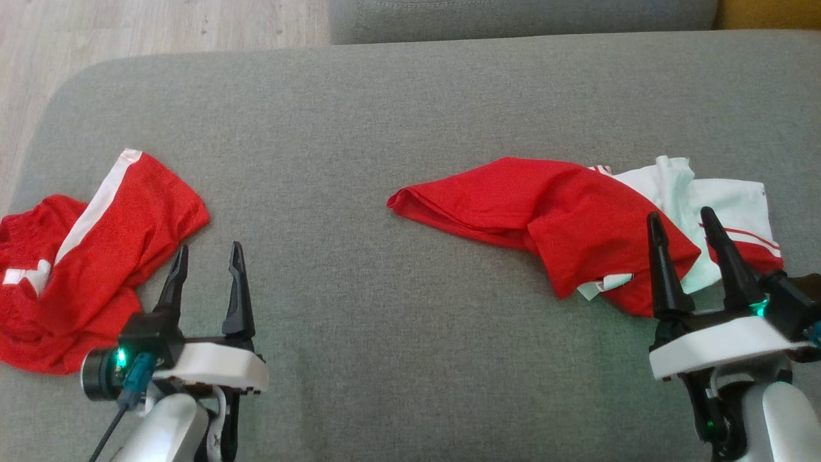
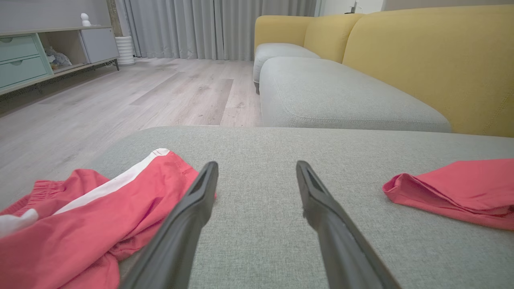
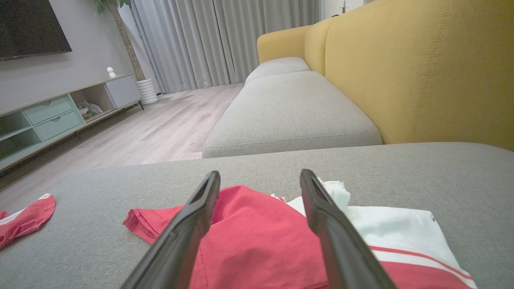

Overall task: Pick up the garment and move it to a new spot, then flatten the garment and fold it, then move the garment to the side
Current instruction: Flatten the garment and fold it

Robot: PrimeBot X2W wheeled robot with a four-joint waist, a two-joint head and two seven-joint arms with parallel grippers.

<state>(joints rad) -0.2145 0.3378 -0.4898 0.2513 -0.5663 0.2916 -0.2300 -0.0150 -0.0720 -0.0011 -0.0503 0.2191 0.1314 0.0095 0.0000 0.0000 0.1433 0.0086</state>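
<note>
A crumpled red and white shirt (image 1: pixel 564 215) lies at the right of the grey cushion (image 1: pixel 385 115); its red end (image 2: pixel 449 188) reaches toward the middle. My right gripper (image 1: pixel 683 221) hovers open over its near edge, with red and white cloth (image 3: pixel 261 228) showing between and beyond the fingers. Red shorts with a white stripe (image 1: pixel 83 250) lie bunched at the left edge. My left gripper (image 1: pixel 208 253) stands open just to their right, its left finger (image 2: pixel 188 212) next to the shorts (image 2: pixel 80 228), nothing between the fingers.
A second grey seat cushion (image 2: pixel 341 96) and the yellow sofa back (image 3: pixel 421 68) lie beyond. Wooden floor (image 1: pixel 128 32) borders the cushion's rounded far left corner. A low cabinet (image 3: pixel 52 116) and curtains stand across the room.
</note>
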